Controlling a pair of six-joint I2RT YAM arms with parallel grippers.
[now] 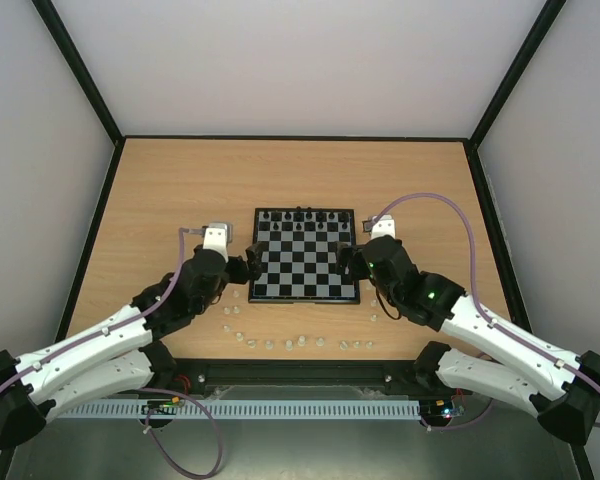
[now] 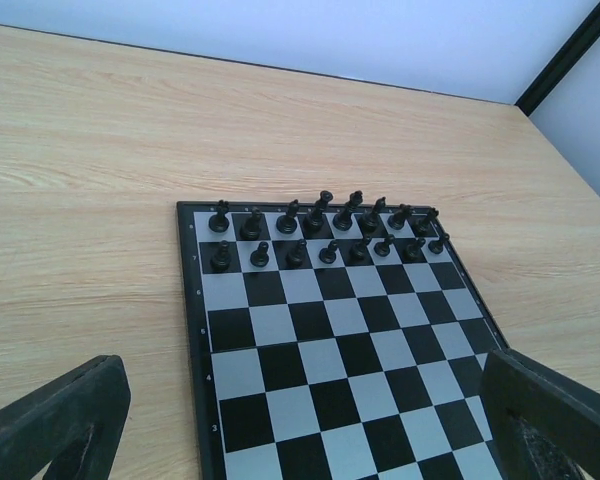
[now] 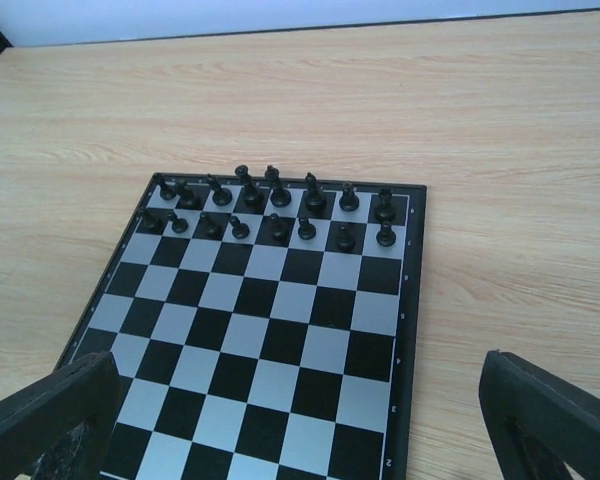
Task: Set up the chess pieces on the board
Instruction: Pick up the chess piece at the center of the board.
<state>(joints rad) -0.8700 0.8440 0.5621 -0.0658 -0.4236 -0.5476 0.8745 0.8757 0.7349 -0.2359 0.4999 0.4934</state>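
Observation:
The board [image 1: 305, 272] lies at the middle of the wooden table; only black pieces [image 1: 305, 220] stand on it, filling its two far rows. The whitish chess pieces [image 1: 302, 342] lie scattered on the table in front of the board, several in a loose row, a few more off its front left corner [image 1: 232, 311]. My left gripper [image 1: 252, 265] is open at the board's left edge. My right gripper [image 1: 342, 262] is open at its right edge. Both wrist views show the board [image 2: 280, 325] [image 3: 280, 300] between spread fingers, with nothing held. No whitish pieces appear in them.
Black-framed white walls enclose the table [image 1: 180, 190] on three sides. A black rail [image 1: 300, 375] with the arm bases runs along the near edge, just in front of the scattered pieces. Purple cables [image 1: 460, 215] loop off each arm.

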